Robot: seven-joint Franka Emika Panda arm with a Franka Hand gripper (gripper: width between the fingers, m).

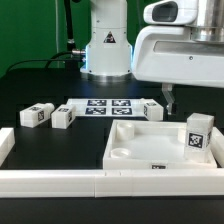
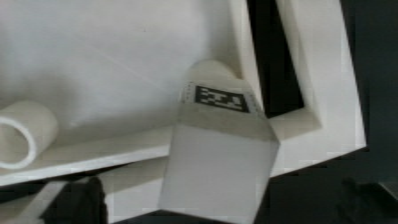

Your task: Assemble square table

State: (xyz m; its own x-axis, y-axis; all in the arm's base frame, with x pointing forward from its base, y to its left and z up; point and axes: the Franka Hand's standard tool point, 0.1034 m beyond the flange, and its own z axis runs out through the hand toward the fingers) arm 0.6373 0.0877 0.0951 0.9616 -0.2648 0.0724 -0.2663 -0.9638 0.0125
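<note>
Tool (image 1: 168, 100) hangs above the corner post of the square panel (image 1: 155, 148). Open or closed: open. An upright leg post (image 1: 198, 135) stands in the panel's corner on the exterior view's right, tag facing out. Wrist view shows the same post beside the rim. On the black desk (image 1: 30, 85) beyond the panel, two loose leg posts (image 1: 37, 115) and a fourth leg post (image 1: 153, 110) flank the marker board (image 1: 105, 107).

Your wrist view crops the large white plastic square panel (image 2: 107, 60); gripper (image 1: 168, 103) mostly hidden behind white arm housing (image 1: 180, 50), jaws open.
</note>
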